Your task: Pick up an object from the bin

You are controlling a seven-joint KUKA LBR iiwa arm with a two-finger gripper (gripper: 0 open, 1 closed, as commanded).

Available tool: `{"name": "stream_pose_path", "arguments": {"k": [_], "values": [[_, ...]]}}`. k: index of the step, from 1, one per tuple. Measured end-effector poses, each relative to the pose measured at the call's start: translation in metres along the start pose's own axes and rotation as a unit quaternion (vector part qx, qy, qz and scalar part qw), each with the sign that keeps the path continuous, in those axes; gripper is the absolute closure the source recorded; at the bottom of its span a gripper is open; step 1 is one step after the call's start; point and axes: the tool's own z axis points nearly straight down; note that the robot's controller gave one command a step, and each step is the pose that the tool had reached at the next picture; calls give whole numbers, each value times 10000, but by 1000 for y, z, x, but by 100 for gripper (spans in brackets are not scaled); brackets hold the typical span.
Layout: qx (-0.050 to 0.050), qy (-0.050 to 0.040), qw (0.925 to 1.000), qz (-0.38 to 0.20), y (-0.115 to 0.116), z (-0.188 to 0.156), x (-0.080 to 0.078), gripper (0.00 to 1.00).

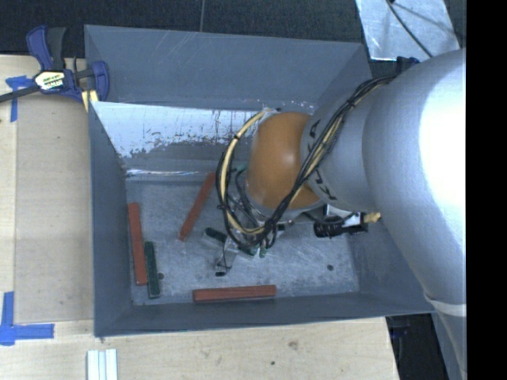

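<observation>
The jaws are seen low down near the middle of the grey bin (109, 228), just over its speckled floor. They are found at the end of the big silver arm (400, 157), under an orange cover (273, 163) and a bunch of black and yellow cables (236, 204). It cannot be told whether the jaws are open or closed, because they are small and dark and partly hidden by the cables. Nothing is seen gripped between them.

Just below the jaws, toward the near wall, a long red-brown bar (234, 294) is laid flat. It is near the jaws but is not touched by them. Just above the jaws and a little to the left, a small dark piece (212, 233) is seen; what it is cannot be made out. Farther up and to the left of the jaws, an orange-brown stick (196, 207) is laid at a slant. Well to the left of the jaws, by the left wall, a red-brown stick (136, 242) is laid, with a shorter dark green stick (150, 269) right beside it.
</observation>
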Motion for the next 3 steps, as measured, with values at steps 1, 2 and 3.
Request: {"name": "stream_pose_path", "arguments": {"k": [1,2,3], "values": [[-2,-8,10000,-10,0,0,-1,0],[-5,-14,10000,-16,0,0,-2,100],[-3,-14,10000,-29,0,-2,-3,100]]}}
